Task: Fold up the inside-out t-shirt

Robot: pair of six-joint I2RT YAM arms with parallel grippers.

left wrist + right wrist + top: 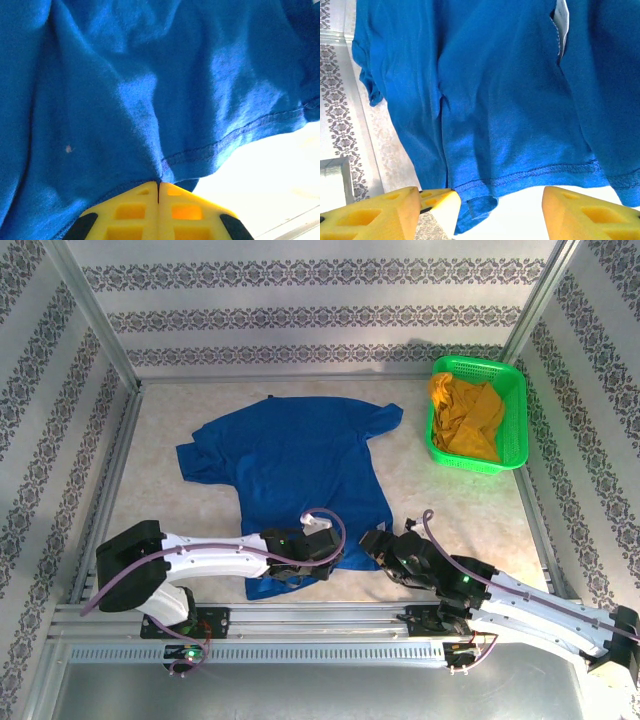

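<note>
From the top camera, your t-shirt [290, 470] was lying spread out on the table [450, 500], a bit crooked. Its sleeves pointed out to the left and right and its bottom edge reached down to the arms. Your left gripper [318, 548] sat on the near part of the fabric, and your right gripper [376, 544] was at the shirt's near right corner. Off in the far right corner, well away from all that, the green basket [512, 390] had a mustard-yellow garment [468, 418] in it.

In the left wrist view, your left gripper [158, 187] had its yellow fingers pressed flat together. The blue t-shirt [150, 90] bunched right into the tips, so it looked pinched on the cloth just by the hem [235, 135]. Bright bare table [270, 185] showed to the right.

In the right wrist view, your right gripper [499, 206] was spread wide with nothing held. The t-shirt [495, 100] hung in front of it, and the stitched hem [530, 172] ran across between the two fingers. One folded-under bit of hem was sitting just beside the left finger. A small white tag [562, 15] peeked out near the top.
</note>
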